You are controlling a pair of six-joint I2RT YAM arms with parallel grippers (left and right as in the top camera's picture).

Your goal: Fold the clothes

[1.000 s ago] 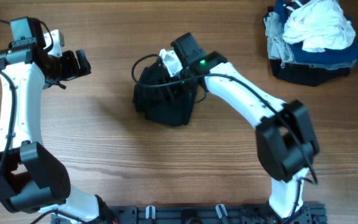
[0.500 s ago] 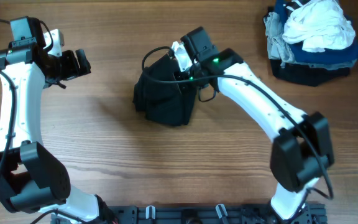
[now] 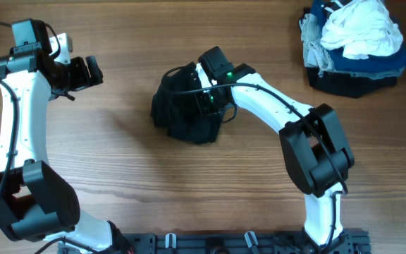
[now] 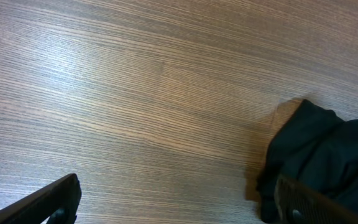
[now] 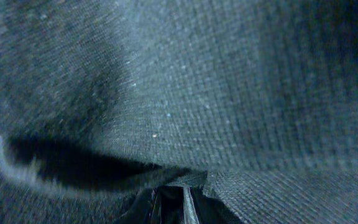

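The crumpled black soft-cloth T-shirt [image 3: 182, 116] lies mid-way on the wooden bench [image 3: 118, 166], the right end effector [image 3: 208, 95] pinching a fold, probably to spread it, while the left end effector [image 3: 87, 73] hangs wide open, well apart.

The left arm [image 3: 9, 120] rises along the table's left edge, with the left gripper [image 3: 90, 73] near the far left corner, jaws spread wide. The right arm [image 3: 273, 106] reaches from the near edge to mid-table, and the right gripper [image 3: 208, 95] is pinched onto the black T-shirt [image 3: 182, 116].

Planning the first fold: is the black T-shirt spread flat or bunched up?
Bunched: the black T-shirt is a compact crumpled mound, no sleeves laid out.
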